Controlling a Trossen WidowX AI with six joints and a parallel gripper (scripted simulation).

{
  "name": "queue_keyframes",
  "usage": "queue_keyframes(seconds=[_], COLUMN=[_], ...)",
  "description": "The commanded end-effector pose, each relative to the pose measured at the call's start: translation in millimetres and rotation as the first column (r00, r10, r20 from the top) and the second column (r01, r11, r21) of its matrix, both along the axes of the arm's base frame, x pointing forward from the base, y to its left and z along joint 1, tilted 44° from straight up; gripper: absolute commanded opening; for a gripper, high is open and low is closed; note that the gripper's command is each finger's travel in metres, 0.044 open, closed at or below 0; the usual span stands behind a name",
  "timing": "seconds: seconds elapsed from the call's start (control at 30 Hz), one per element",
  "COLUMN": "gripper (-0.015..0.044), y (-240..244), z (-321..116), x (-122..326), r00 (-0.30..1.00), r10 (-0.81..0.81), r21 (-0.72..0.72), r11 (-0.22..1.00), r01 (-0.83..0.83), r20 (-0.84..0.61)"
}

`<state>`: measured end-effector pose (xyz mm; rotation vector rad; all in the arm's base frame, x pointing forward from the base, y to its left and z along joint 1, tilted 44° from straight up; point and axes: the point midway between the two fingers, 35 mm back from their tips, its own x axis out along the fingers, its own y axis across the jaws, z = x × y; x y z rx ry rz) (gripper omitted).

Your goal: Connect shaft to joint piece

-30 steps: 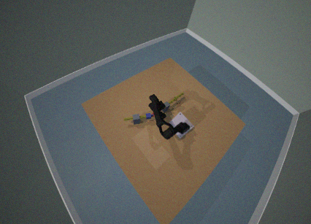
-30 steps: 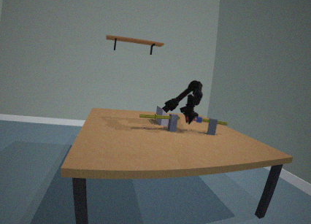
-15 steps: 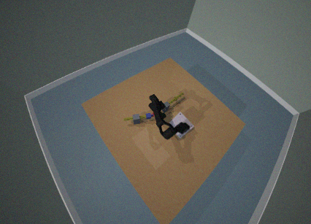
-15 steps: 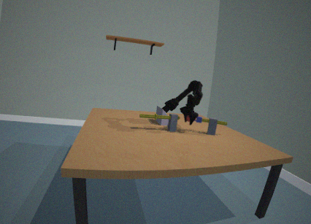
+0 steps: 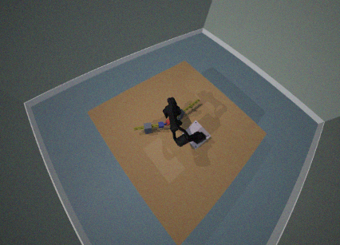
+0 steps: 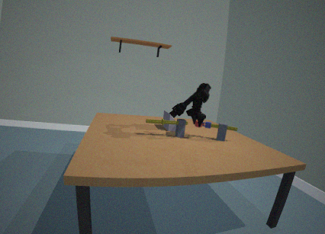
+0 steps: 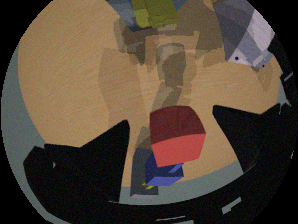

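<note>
The red joint piece (image 5: 168,121) (image 6: 197,123) (image 7: 178,145) sits beside a blue part (image 5: 161,124) (image 6: 207,125) (image 7: 162,176) on the end of the first yellow shaft (image 5: 138,128) (image 6: 233,129), which is fixed in a grey block (image 5: 148,128) (image 6: 221,133). The second yellow shaft (image 5: 193,104) (image 6: 153,121) (image 7: 159,12), with a crosspiece, lies in another grey block (image 5: 181,114) (image 6: 181,128). My gripper (image 5: 169,123) (image 6: 198,123) (image 7: 173,116) is open, its fingers apart on either side of the red piece with gaps. The piece's opening is hidden from these views.
The arm stands on a pale base plate (image 5: 192,128) (image 6: 166,117) (image 7: 241,58) beside the second shaft's block. All of it is on a wooden table (image 5: 179,205) (image 6: 152,161). A wall shelf (image 6: 141,42) hangs behind, well above the table.
</note>
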<state>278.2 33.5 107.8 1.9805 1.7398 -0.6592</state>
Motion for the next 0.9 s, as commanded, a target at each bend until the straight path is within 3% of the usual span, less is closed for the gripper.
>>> queue_keyframes(seconds=[0.0,0.4,0.87], gripper=[0.044,0.044,0.044], y=[-1,-38,-83], z=[3,41,93], x=[2,4,-12], r00=[1.0,0.944,0.739], r10=[0.001,0.157,0.429], r21=[0.013,-0.133,-0.396], r11=[1.0,0.983,0.887], r01=[-0.001,-0.123,-0.237], r20=[0.011,0.289,0.519])
